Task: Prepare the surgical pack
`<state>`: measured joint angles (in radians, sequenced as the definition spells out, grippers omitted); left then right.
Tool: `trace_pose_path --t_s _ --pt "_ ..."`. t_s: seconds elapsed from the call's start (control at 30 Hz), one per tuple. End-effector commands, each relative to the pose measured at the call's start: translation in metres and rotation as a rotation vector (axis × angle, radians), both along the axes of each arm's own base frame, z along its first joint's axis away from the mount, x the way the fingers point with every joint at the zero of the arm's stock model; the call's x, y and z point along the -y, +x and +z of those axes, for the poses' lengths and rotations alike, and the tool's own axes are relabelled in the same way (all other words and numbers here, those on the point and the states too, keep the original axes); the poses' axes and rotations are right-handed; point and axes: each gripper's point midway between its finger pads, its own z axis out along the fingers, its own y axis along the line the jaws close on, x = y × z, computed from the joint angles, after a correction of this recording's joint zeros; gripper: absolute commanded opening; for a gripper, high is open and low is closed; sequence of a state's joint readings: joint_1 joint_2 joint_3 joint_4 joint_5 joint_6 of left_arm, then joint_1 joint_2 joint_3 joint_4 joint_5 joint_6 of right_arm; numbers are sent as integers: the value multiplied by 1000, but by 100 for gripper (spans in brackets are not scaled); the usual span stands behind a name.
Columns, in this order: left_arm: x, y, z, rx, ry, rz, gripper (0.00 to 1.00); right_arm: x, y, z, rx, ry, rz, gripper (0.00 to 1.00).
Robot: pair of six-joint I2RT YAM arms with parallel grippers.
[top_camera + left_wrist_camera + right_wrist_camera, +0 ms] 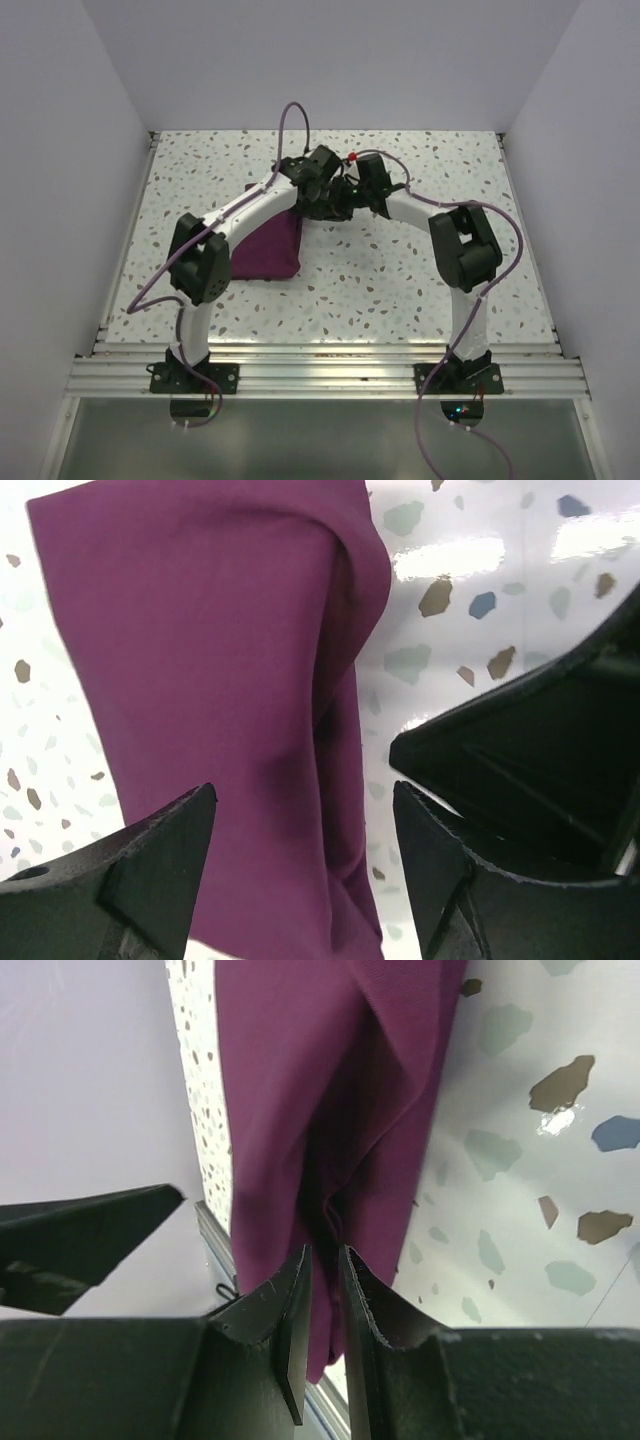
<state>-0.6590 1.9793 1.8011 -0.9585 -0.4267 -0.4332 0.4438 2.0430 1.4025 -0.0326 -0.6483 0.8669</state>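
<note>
The surgical pack (268, 250) is a plum-purple cloth folded into a rectangular bundle on the speckled table (400, 270), left of centre. Both grippers meet over its far right corner. My left gripper (303, 795) hangs open just above the cloth (200, 630), its fingers wide apart and holding nothing. My right gripper (325, 1252) has its jaws nearly together with nothing held between them. In the top view the two grippers, left (322, 198) and right (350, 196), crowd together and hide that corner.
White walls enclose the table on the left, back and right. A metal rail (320, 365) runs along the near edge by the arm bases. The right gripper's black body (540, 740) sits close beside my left fingers.
</note>
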Motion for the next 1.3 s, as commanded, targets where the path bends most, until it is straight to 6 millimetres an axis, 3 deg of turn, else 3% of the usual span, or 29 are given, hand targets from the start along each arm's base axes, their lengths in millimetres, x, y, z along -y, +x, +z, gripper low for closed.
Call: trace_pose_path --t_s 0.0,0.33,0.5,0.53,0.63,0.67,0.83,1.03,1.17,1.27 --pt "-4 13 -5 -1 81 1 76 -5 12 4 20 24 21 22" --pt "-22 29 -20 24 214 87 70 -11 24 -4 -29 79 32 21" --pt "-35 33 -26 5 219 107 53 -17 34 3 -3 112 40 21" --pt "-36 33 -27 -3 211 104 45 -17 35 4 1 105 39 21" --pt "-42 36 -29 -15 184 98 31 -13 43 3 25 53 20 57" --pt "-42 37 -30 -14 179 97 30 -13 48 4 38 30 26 98" --pt "-36 37 -30 -19 141 77 24 -14 67 -2 81 -27 14 99" --pt "-36 31 -32 -43 133 63 0 -18 85 -5 106 -48 10 99" --pt "-37 23 -29 -32 100 54 0 -19 85 -9 101 -44 26 99" --pt "-38 13 -27 -40 73 31 0 -18 79 -11 104 -31 46 88"
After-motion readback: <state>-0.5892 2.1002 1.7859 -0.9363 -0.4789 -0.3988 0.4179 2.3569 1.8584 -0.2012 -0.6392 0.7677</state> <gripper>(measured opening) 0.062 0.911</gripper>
